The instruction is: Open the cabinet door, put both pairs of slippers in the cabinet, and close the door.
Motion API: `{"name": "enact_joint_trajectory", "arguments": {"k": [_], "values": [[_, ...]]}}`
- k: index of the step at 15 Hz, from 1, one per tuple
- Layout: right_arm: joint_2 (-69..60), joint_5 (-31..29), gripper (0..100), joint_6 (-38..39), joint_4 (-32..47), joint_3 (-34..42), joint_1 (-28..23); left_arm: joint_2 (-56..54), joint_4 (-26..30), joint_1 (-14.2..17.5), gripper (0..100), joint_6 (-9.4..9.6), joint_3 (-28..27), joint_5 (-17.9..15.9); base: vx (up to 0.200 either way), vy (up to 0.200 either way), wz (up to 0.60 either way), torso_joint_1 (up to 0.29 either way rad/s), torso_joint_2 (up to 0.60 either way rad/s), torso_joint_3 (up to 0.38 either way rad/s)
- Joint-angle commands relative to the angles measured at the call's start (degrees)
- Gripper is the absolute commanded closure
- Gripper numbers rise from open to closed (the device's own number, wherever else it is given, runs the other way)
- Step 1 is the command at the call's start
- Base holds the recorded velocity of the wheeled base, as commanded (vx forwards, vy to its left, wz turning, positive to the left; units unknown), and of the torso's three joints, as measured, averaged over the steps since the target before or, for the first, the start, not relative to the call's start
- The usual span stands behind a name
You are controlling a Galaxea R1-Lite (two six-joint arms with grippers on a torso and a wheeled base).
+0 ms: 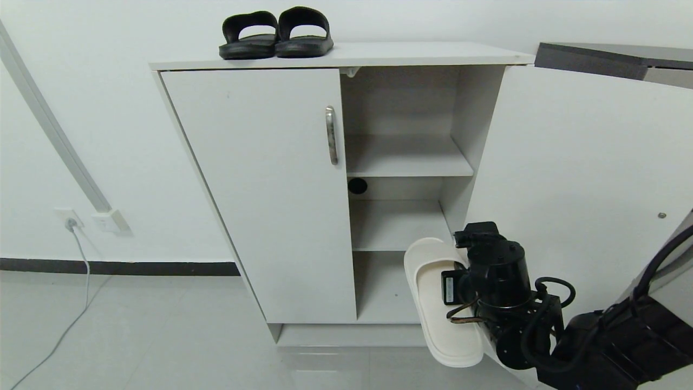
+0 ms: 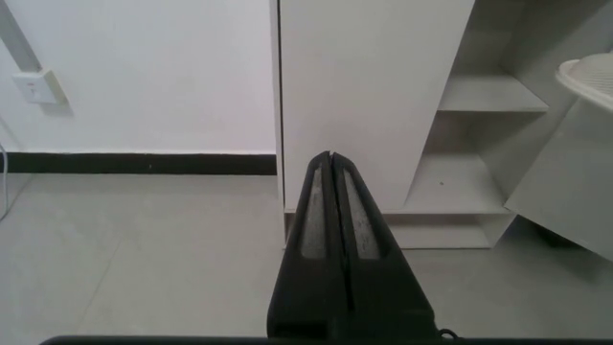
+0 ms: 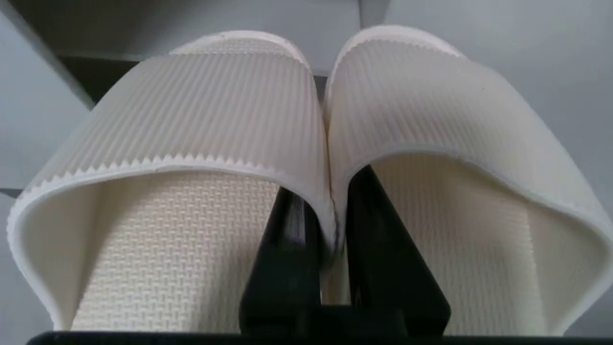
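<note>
A white cabinet [image 1: 335, 54] stands against the wall, its right door [image 1: 579, 157] swung open and its left door [image 1: 265, 189] closed. A pair of black slippers [image 1: 276, 33] rests on its top. My right gripper [image 3: 326, 235] is shut on the pair of white slippers [image 3: 316, 144], pinching their inner straps together. In the head view the white slippers [image 1: 441, 303] hang tilted just in front of the cabinet's open lower shelves. My left gripper [image 2: 330, 206] is shut with nothing in it, low over the floor and facing the cabinet [image 2: 383, 96].
Bare shelves [image 1: 406, 157] show inside the open right half. A silver handle [image 1: 331, 135] is on the closed left door. A wall socket with a cable [image 1: 70, 222] sits at the left. Grey floor tiles [image 1: 135, 336] lie open in front.
</note>
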Motion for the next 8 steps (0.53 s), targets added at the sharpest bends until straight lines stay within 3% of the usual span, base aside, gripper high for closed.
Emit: {"name": "enact_joint_trajectory", "arguments": {"k": [1,3,8], "values": [[0.7,0.6,100,0.1,-0.2,-1.2,3.1,0.1,0.0,0.0,100,0.0,0.0,0.0,0.0,0.0,0.0,0.0,0.0,0.0],[3.8,3.1,100,0.7,-0.3,-4.8,5.2,0.1,0.0,0.0,100,0.09,0.0,0.1,0.0,0.0,0.0,0.0,0.0,0.0],[15.9,2.6,100,2.5,-0.3,-15.8,3.0,0.1,0.0,0.0,100,0.27,0.0,0.1,0.0,0.0,0.0,0.0,0.0,0.0]]}}
